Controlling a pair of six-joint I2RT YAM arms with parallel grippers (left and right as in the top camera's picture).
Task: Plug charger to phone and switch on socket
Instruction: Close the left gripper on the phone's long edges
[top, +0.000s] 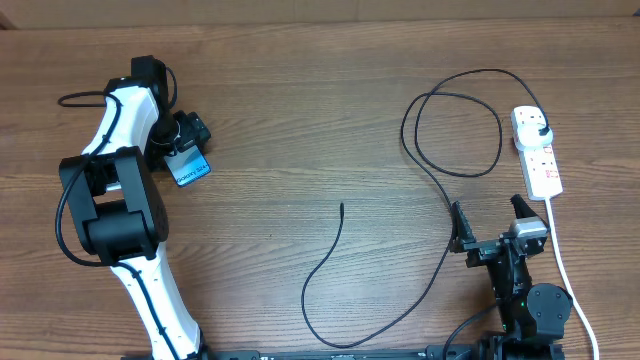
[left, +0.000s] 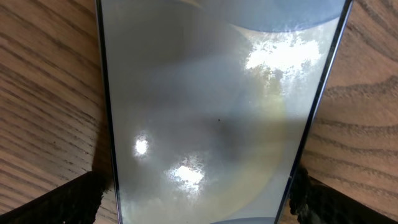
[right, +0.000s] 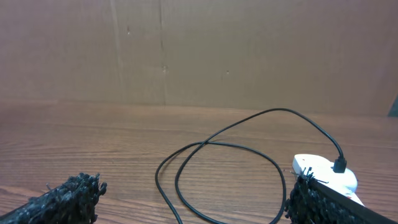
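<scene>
**Phone at the left edge, cable tip waiting mid-desk**

The left fingers were astride the long edges of the phone, one pad on each side, but whether they were holding it could not be told. Nor could it be told whether it was lifted or lay flat on the desk. The phone was near the left edge, towards the far corner, with its glossy screen facing the wrist camera.

The charger lay well apart from it. Its connector tip rested free near the middle of the desk. The cable swung towards the near edge, then looped back to its plug, already seated in the power strip by the right edge. The right fingers were spread wide and empty, near the right-hand part of the near edge, just beside a run of the cable.

The step in hand looked like securing the phone so it could meet the tip. To do it well, the grip probably needed to be square on the slim edges, since a smooth glass body could twist or slide out under a skewed squeeze. The port end should be left uncovered and turned towards the middle of the desk, though which end carried the port was not visible. The right fingers would likely do best to take the cable just behind the tip, where the thin lead flops least.
</scene>
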